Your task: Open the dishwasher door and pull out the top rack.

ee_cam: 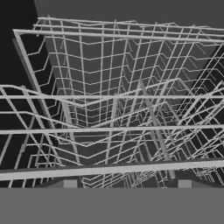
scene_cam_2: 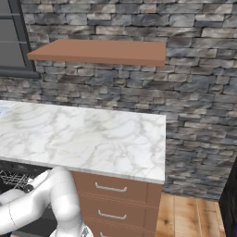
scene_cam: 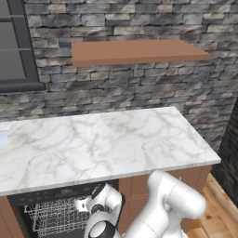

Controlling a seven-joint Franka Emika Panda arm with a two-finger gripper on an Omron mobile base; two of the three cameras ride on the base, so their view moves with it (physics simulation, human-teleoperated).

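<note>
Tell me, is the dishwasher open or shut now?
Open. Under the counter the wire rack shows bare inside the dark cavity, with no door panel covering it. The hand view looks straight into the rack.

A: Base views from behind the arm, left and right, angled down over the marble counter (scene_cam: 93, 139), stone wall (scene_cam_2: 199, 120) and wooden shelf (scene_cam: 139, 51) — shared by both.

B: Hand view jammed right up against the top rack (ee_cam: 113, 113), facing into the wire grid.
</note>
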